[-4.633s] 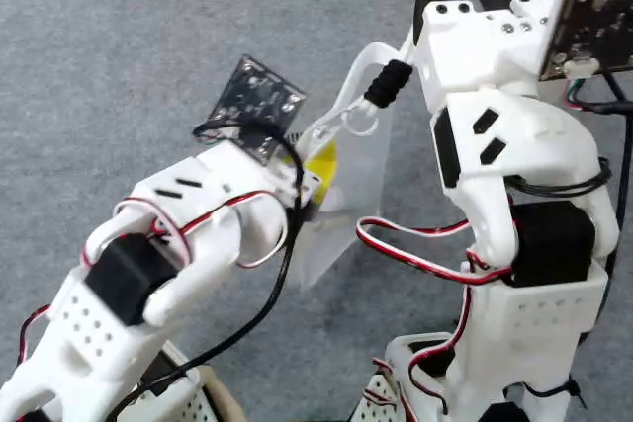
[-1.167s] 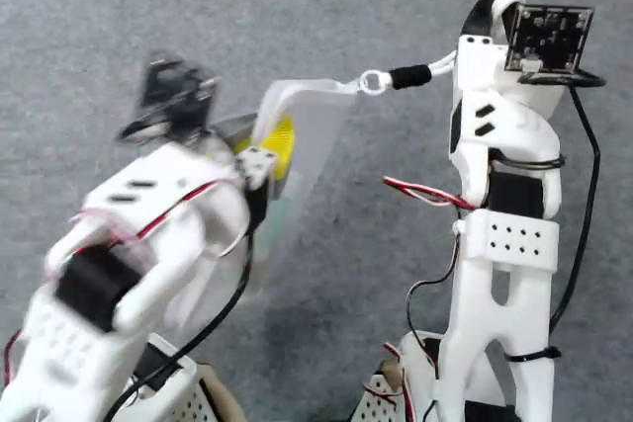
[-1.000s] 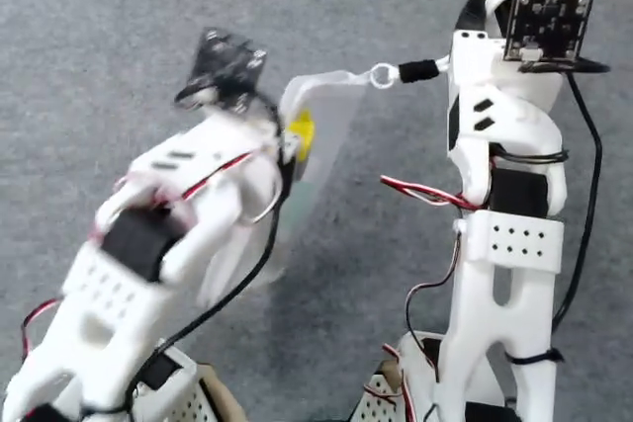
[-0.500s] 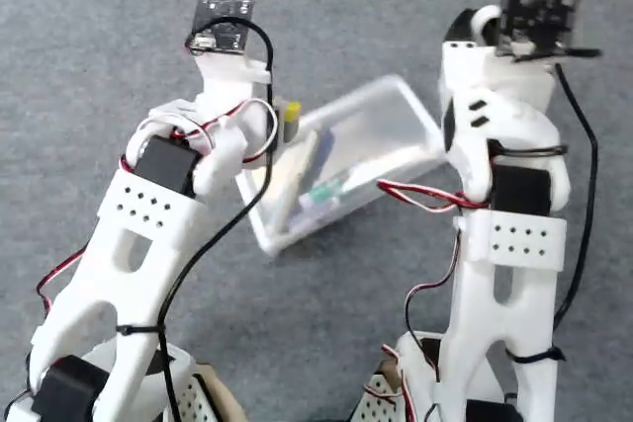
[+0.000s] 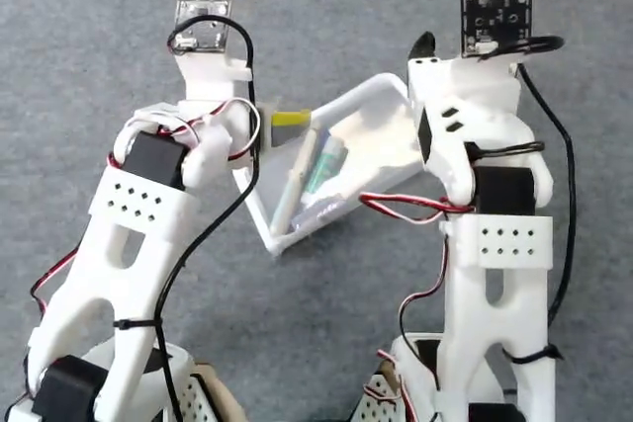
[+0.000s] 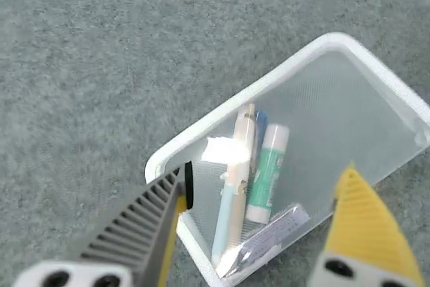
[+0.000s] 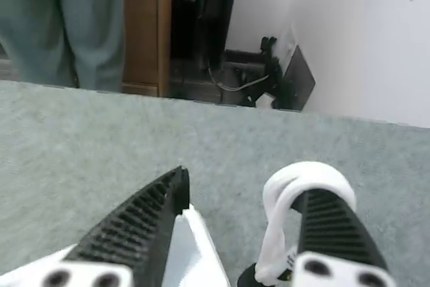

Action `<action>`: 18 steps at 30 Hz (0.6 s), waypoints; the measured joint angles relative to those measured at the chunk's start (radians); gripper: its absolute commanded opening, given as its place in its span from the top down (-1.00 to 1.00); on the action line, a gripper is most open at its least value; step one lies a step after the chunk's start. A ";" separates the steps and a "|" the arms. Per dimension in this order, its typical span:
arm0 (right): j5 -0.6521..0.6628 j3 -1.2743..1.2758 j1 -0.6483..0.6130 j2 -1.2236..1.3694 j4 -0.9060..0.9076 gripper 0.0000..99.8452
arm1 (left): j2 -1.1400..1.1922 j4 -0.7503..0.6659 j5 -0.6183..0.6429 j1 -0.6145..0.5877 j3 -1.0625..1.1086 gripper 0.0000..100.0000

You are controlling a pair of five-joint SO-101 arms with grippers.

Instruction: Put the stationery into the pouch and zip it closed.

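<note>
The translucent white mesh pouch point(image 5: 381, 135) lies flat on the grey table between the two arms. Inside it I see a pale pen point(image 5: 295, 180) and a green glue stick point(image 5: 326, 167). From the left wrist view the pouch point(image 6: 349, 105) holds the pen point(image 6: 232, 199), the glue stick point(image 6: 267, 169) and a small packet point(image 6: 269, 233). My left gripper point(image 6: 263, 171) hangs open above it, and its yellow finger shows by the pouch's left edge point(image 5: 282, 121). My right gripper point(image 7: 245, 186) stands open at the pouch's far right corner point(image 5: 420, 51). The white pull loop point(image 7: 302, 179) drapes over one black finger.
Grey fabric point(image 5: 119, 56) covers the whole table. Both arm bases stand at the near edge point(image 5: 475, 363). Beyond the far edge there are wooden furniture point(image 7: 144, 31), cables and a white wall.
The pouch was held up in the air between the two grippers; now it lies flat on the table. My left arm swung back and its gripper let go. The right arm came down.
</note>
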 measured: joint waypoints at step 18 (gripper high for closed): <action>-0.104 -0.350 -0.167 -0.002 0.473 0.46 | 0.000 0.133 0.006 -0.123 0.011 0.29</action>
